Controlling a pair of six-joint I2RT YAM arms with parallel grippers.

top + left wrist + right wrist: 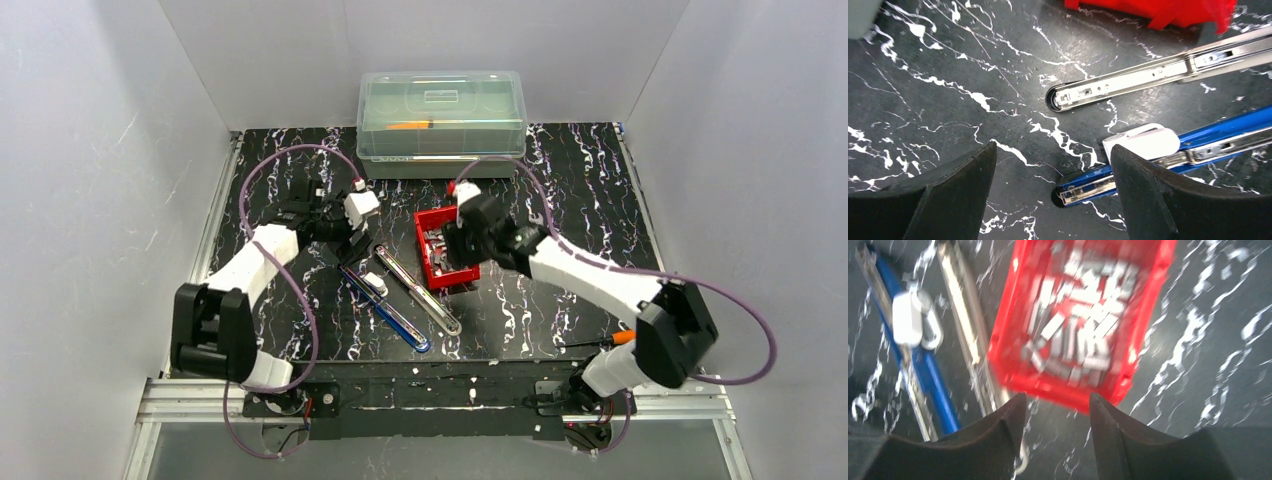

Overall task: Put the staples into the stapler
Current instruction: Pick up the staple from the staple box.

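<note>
The stapler (400, 305) lies opened flat on the black marbled table, its blue base (1228, 125) beside its silver magazine arm (1128, 82), with a white pusher piece (1143, 142) on the blue part. My left gripper (1053, 150) hangs open over the far end of the blue base and holds nothing. The staples (1083, 315) lie as several small silvery strips in a red tray (1003, 325). My right gripper (1058, 400) hovers open at the tray's near edge, empty; that view is blurred. The stapler's blue base (928, 375) shows left of the tray.
A clear lidded plastic box (440, 120) stands at the back of the table behind the red tray (421, 250). White walls close in the left, right and back sides. Both arms reach in over the middle of the table.
</note>
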